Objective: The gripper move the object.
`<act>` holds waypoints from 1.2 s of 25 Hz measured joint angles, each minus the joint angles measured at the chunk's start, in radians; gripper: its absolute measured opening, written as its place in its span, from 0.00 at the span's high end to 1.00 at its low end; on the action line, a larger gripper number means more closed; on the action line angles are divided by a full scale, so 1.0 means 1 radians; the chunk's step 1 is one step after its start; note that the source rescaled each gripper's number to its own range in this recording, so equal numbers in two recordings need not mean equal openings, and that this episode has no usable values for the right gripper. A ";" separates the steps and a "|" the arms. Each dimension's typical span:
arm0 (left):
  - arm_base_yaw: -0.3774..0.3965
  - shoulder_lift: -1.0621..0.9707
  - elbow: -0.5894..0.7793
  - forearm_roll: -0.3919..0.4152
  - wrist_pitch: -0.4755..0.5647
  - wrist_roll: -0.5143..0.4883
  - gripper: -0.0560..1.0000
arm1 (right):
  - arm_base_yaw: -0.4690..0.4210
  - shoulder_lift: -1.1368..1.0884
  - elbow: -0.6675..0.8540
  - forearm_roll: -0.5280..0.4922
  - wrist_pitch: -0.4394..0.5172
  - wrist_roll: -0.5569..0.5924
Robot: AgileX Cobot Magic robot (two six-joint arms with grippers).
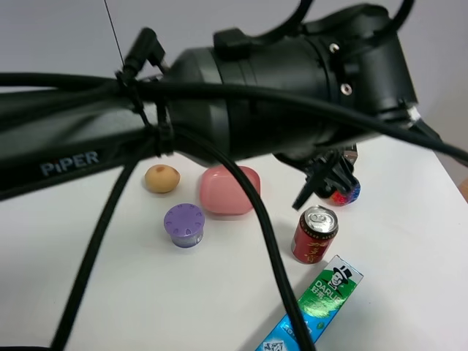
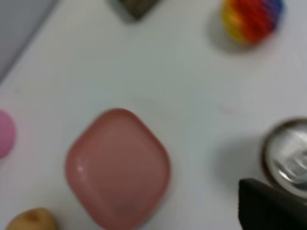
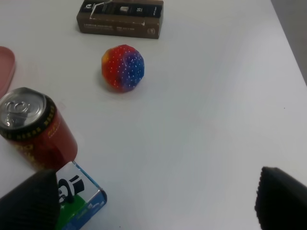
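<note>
The object, a long green-to-blue toothpaste box (image 1: 319, 305), lies on the white table at the front right, its top-hatted face end towards the red can. Its face end also shows in the right wrist view (image 3: 76, 199). My right gripper (image 3: 157, 184) is open, with its fingers wide apart. It is well above the table, and the box is not between the fingers. My left arm reaches across the top of the exterior view, and its gripper (image 1: 322, 181) hangs above the table behind the can. Only one of its fingers (image 2: 271, 206) shows in the left wrist view.
A red can (image 1: 314, 234) stands just behind the toothpaste box. A rainbow ball (image 1: 344, 193), a pink dish (image 1: 229, 190), a purple lid (image 1: 183, 224) and a tan bun (image 1: 161, 178) lie around it. A dark brown box (image 3: 120, 19) lies farther back. A black cable (image 1: 272, 248) hangs across the table.
</note>
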 joint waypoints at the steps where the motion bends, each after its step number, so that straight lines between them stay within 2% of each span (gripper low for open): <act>1: 0.017 -0.011 0.000 0.023 0.001 -0.016 0.01 | 0.000 0.000 0.000 0.000 0.000 0.000; 5: 0.104 -0.070 0.000 0.067 0.001 -0.034 0.01 | 0.000 0.000 0.000 0.000 0.000 0.000; 11: 0.264 -0.150 0.000 0.071 -0.058 -0.036 0.01 | 0.000 0.000 0.000 0.000 0.000 0.000; 15: 0.385 -0.181 0.000 0.065 -0.060 -0.036 0.01 | 0.000 0.000 0.000 0.000 0.000 0.000; 24: 0.712 -0.234 0.001 -0.029 -0.011 0.044 0.01 | 0.000 0.000 0.000 0.000 0.000 0.000; 30: 0.910 -0.402 0.002 -0.074 -0.010 0.071 0.01 | 0.000 0.000 0.000 0.000 0.000 0.000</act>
